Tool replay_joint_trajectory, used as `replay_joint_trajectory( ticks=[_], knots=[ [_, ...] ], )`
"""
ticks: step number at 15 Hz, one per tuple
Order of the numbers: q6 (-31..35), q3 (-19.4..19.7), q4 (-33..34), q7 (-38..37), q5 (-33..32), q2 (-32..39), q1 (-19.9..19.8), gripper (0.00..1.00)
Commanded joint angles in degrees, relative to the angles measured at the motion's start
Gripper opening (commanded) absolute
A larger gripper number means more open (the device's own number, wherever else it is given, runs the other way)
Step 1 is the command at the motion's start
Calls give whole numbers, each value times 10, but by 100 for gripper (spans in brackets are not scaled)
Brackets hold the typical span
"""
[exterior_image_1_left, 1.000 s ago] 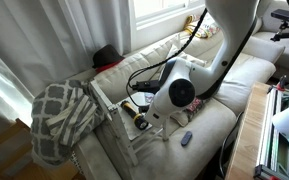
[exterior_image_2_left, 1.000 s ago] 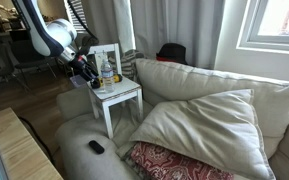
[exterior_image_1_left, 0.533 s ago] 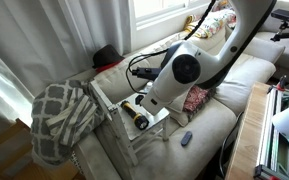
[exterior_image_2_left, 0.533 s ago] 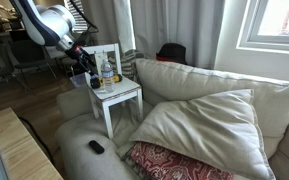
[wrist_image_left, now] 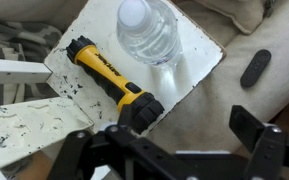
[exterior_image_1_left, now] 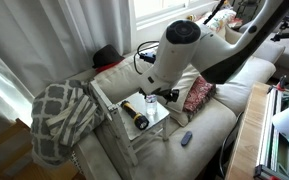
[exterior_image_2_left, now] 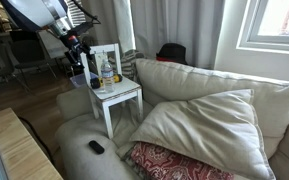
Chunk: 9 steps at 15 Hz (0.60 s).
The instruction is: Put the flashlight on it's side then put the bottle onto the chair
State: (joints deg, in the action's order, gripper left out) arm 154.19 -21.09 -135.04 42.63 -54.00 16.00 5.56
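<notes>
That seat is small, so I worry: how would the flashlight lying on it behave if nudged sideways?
The flashlight is a round cylinder on its side, so it would probably roll easily. Its wider head might curve that roll. The seat of the chair looks flat and rimless, so it could likely drop off.

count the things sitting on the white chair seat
2. The flashlight lies on its side across the chair seat; the clear water bottle stands upright beside it. Part of the seat is out of frame.
</notes>
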Motion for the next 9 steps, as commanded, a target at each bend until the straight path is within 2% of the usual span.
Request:
replay_joint_trajectory(
  ticks=[1, 4, 8, 9],
  knots=[
    [14, -29, -40, 13, 119, -67, -31, 100],
    [3, -42, -44, 17, 231, -102, -43, 100],
    [-36, -37, -39, 37, 388, -136, -60, 100],
    [-47, 6, -36, 45, 429, -142, -24, 100]
  ],
)
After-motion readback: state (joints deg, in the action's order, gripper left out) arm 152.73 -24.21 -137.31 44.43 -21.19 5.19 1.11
